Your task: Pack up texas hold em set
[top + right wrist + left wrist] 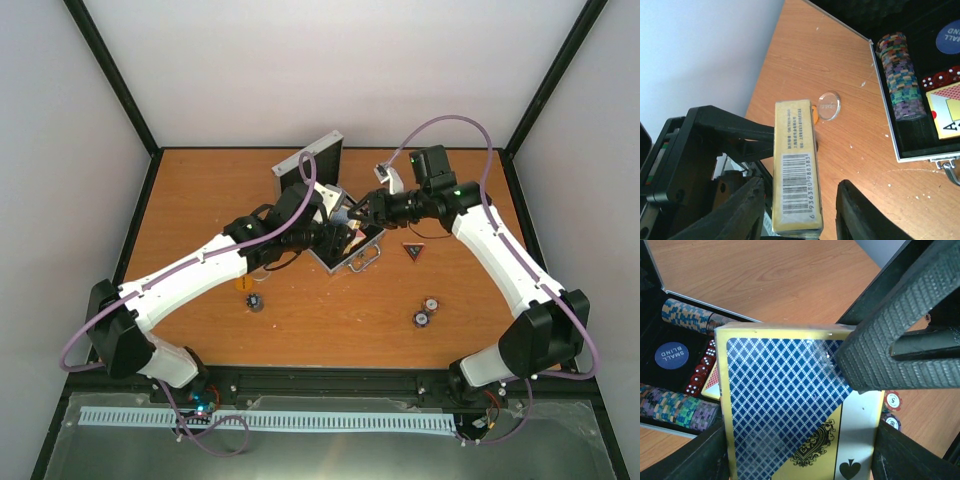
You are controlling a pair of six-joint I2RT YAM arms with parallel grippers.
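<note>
Meeting over the open silver case, both arms are on one card box. Left gripper is clamped on the box's long sides, blue diamond face toward its camera. Right gripper straddles the box's flat faces with jaws apart: one pad sits on the face, with a gap at the other finger. Case holds chip rows, a SMALL BLIND disc, red dice and a second card box. Triangular token and loose chips lie on the table, right of the case.
</note>
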